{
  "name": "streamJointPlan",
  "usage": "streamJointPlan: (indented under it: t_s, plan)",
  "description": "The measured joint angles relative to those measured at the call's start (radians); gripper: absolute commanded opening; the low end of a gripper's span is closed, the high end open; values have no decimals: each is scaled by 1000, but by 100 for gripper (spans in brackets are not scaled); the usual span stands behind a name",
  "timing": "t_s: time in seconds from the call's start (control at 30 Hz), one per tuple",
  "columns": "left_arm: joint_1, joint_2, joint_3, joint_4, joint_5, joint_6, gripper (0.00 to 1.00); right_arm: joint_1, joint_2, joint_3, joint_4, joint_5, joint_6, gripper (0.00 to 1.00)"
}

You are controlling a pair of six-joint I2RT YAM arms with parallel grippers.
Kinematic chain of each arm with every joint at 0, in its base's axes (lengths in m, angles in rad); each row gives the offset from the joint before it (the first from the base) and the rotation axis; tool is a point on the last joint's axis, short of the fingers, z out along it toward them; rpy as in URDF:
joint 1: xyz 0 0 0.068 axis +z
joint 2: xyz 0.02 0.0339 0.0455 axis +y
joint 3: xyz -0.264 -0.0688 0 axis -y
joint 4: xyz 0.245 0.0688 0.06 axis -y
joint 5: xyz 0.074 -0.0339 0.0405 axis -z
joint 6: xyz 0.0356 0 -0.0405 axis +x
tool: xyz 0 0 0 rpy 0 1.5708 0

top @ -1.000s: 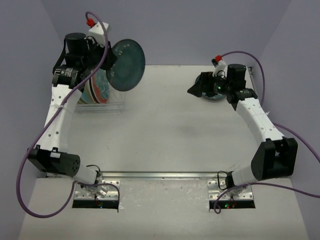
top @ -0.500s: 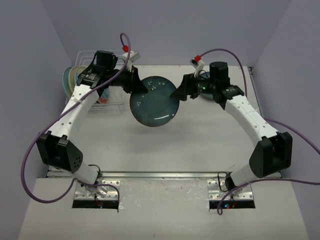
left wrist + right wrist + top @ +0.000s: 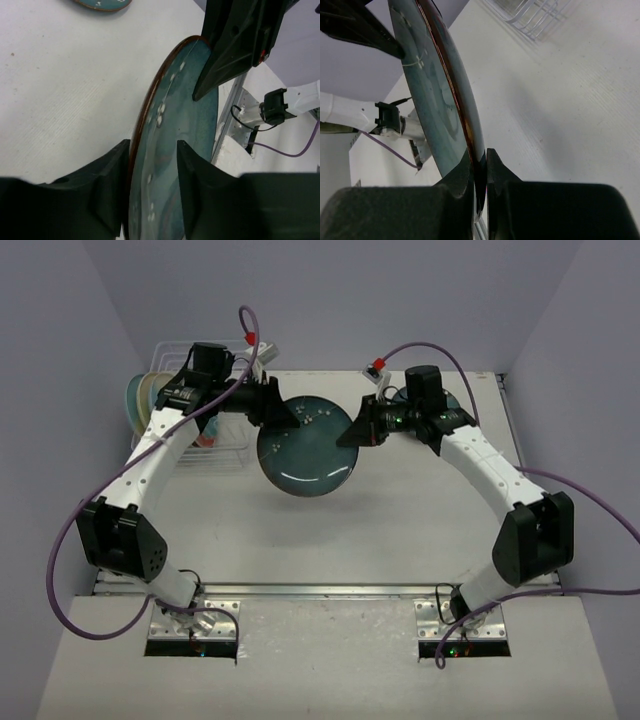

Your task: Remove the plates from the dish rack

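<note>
A dark teal plate point(image 3: 303, 448) with white speckles hangs on edge above the middle of the table, between both arms. My right gripper point(image 3: 352, 430) is shut on its right rim; in the right wrist view the fingers point(image 3: 479, 155) pinch the brown-edged rim of the plate point(image 3: 430, 85). My left gripper point(image 3: 278, 412) stands open around the left rim, and in the left wrist view daylight shows between its fingers point(image 3: 152, 150) and the plate point(image 3: 185, 115). The white wire dish rack point(image 3: 225, 452) at the back left holds other plates point(image 3: 145, 400) on edge.
Another teal plate point(image 3: 102, 4) lies flat on the table at the back right, seen in the left wrist view. The rack's corner point(image 3: 530, 15) shows in the right wrist view. Purple walls close in the table on three sides.
The left arm carried the teal plate from above the rack to the middle. The right gripper came over and shut on its right rim, and the left gripper's jaws opened.
</note>
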Motion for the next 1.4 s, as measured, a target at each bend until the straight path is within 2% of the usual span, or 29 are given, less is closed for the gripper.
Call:
streamJointPlan:
  t_s: [0.03, 0.07, 0.17, 0.33, 0.5, 0.6, 0.73, 1.0, 1.1, 1.23, 1.33, 1.4]
  plan:
    - [-3, 0, 0, 7, -4, -8, 96, 0, 1, 0, -7, 6, 3, 0]
    - [-4, 0, 0, 14, -25, -14, 100, -9, 5, -1, -11, 3, 17, 0]
    - [-4, -1, 4, 33, -135, -33, 100, -79, 22, -24, -21, 2, 81, 0]
    - [11, -5, 5, 56, -312, -64, 100, -331, 99, -67, 9, 60, 218, 0]
    - [20, -22, 5, 75, -410, -79, 100, -571, 177, -100, 73, 199, 333, 0]
    - [20, -29, 6, 83, -434, -87, 100, -655, 230, -90, 95, 274, 374, 0]
    - [20, -30, 5, 85, -452, -92, 100, -690, 349, -18, 104, 325, 413, 0]
    - [20, -31, 6, 81, -488, -90, 100, -672, 556, 157, 117, 325, 464, 0]
    - [20, -37, 5, 76, -500, -84, 100, -668, 608, 207, 123, 319, 482, 12]
    - [20, -48, 5, 75, -521, -77, 100, -666, 639, 253, 105, 322, 486, 45]
    - [20, -53, 5, 75, -534, -73, 100, -662, 641, 289, 60, 350, 453, 54]
    - [20, -54, 5, 76, -544, -71, 100, -654, 644, 322, 15, 396, 425, 55]
